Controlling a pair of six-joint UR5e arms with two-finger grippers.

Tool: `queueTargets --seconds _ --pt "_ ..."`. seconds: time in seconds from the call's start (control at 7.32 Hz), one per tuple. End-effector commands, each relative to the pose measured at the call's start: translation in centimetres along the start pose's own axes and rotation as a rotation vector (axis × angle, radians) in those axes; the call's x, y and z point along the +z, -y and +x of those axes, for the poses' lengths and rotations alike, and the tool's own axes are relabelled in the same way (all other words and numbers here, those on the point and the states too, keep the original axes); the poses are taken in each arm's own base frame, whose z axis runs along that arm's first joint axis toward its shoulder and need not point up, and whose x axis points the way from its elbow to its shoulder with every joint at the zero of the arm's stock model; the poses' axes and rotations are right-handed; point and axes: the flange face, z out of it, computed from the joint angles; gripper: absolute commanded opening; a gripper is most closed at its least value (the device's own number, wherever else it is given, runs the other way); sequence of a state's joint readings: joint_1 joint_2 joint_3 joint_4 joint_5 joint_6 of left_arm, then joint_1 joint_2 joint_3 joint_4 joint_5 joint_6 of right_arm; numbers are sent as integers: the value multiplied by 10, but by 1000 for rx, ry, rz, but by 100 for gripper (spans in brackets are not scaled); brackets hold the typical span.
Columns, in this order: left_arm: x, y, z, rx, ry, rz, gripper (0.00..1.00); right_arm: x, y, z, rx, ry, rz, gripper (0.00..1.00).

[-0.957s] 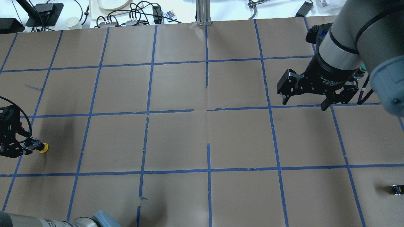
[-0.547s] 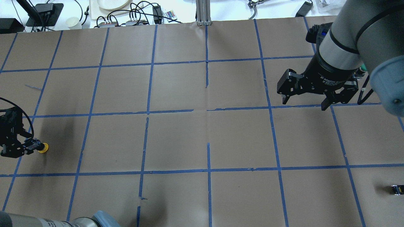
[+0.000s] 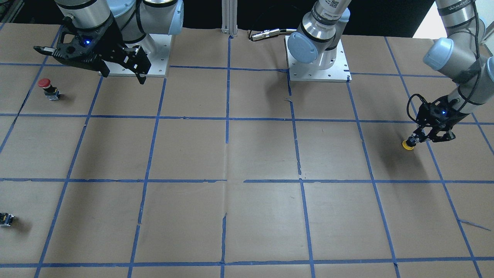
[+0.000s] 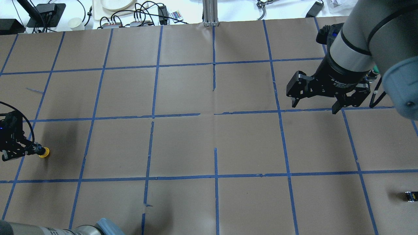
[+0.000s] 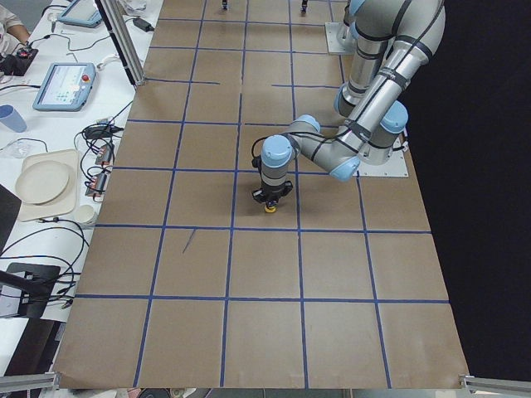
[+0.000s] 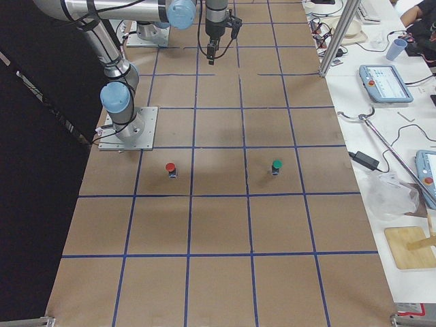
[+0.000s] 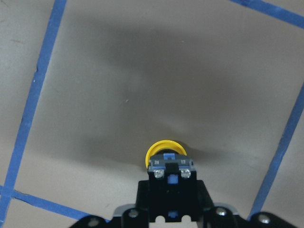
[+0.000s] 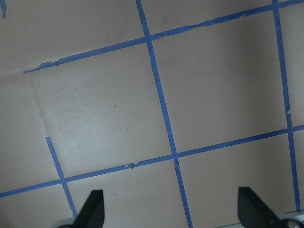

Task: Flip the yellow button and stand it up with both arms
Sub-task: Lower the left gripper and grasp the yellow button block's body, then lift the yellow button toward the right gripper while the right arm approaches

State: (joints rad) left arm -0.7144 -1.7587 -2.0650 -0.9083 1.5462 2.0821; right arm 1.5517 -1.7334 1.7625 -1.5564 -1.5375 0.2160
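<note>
The yellow button [image 4: 44,152] is at the table's far left, with its yellow cap pointing away from my left gripper [image 4: 32,150]. That gripper is shut on the button's black-and-blue body [image 7: 170,172]. The cap [image 3: 408,144] is low at the brown paper, and I cannot tell if it touches. It also shows in the exterior left view [image 5: 270,206]. My right gripper [image 4: 315,107] hangs open and empty above the far right of the table. Its wrist view shows only paper between the fingertips [image 8: 92,209].
A red-capped button [image 3: 45,87] stands near the right arm's base. A green-capped one [image 6: 276,165] stands further out on that side. Blue tape lines grid the paper.
My left gripper has closed on the button, and the yellow cap has stayed almost in place. The right gripper has barely moved.
</note>
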Motion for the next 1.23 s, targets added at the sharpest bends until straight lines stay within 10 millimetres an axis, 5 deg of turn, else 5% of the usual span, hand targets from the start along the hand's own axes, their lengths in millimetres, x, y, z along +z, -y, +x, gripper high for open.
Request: queueTargets --seconds 0.0,0.55,0.82,1.09 --pt "-16 11 2 -7 -1 82 8 -6 0 -8 116 114 -25 100" --pt "-94 127 75 -12 -148 474 8 -18 7 -30 498 390 -173 100" --pt "-130 203 117 23 -192 713 8 -23 15 -29 783 565 -415 100" --pt "-149 278 133 57 -189 951 8 -23 22 -26 850 685 -535 100"
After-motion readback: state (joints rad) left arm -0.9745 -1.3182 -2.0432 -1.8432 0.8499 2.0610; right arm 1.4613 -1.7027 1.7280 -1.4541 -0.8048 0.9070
